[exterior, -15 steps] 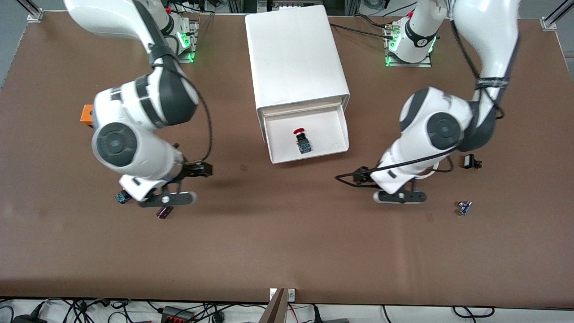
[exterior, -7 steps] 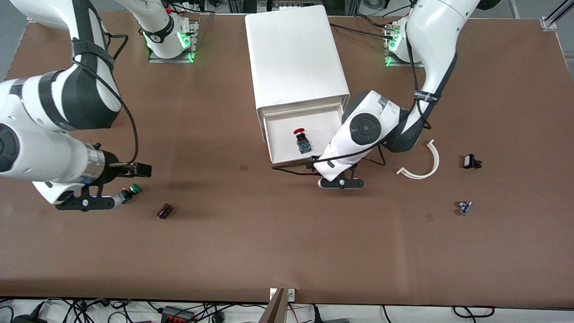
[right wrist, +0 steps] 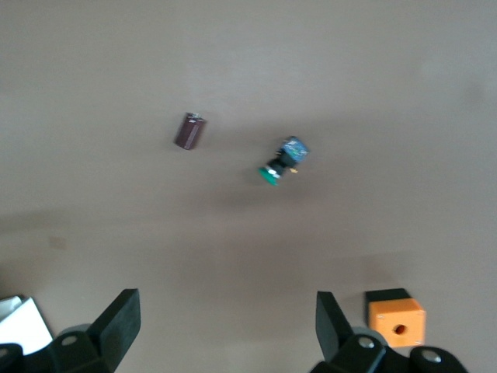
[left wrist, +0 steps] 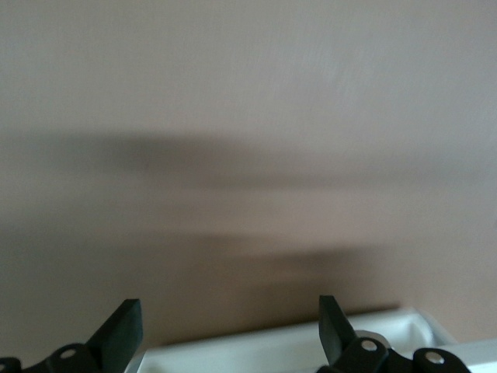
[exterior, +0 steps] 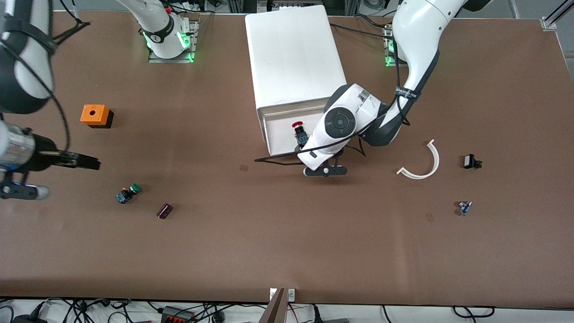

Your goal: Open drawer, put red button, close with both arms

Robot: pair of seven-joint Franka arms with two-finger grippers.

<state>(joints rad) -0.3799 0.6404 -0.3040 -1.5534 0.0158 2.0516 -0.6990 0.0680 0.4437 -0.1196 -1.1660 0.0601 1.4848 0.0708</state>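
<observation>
Progress: the drawer (exterior: 287,130) stands part-way out of the white cabinet (exterior: 293,54), and the red button (exterior: 299,130) already lies inside it, so by my reading the opening and the placing are done.
Left to do: the closing. The tray front is not yet flush with the cabinet face, and the task asks for both arms to take part.
Drawer contents: only the red button shows in the tray, lying on its side on the white floor. Much of the tray is covered by the left arm, so the rest of its floor cannot be checked.
Cabinet place: at the bench edge where the robot bases stand, about midway between them, with the drawer opening toward the front-camera edge.
Left gripper (exterior: 325,172): low at the drawer's front rim. In the left wrist view its jaws stand wide apart with nothing between them, and the white rim (left wrist: 295,353) of the tray shows just under the fingertips.
Right gripper (exterior: 20,190): over bare bench at the right arm's end, close to that edge and well apart from the cabinet. In the right wrist view its jaws are wide and empty.
Other things on the bench: a green button (exterior: 128,193) and a small dark cylinder (exterior: 164,211) lie toward the right arm's end. An orange block (exterior: 95,115) sits nearer the base edge than those two. A white curved strip (exterior: 421,161) lies toward the left arm's end.
Risk, as a judgement: with the right arm so distant, a one-sided push on the rim could skew the tray.
</observation>
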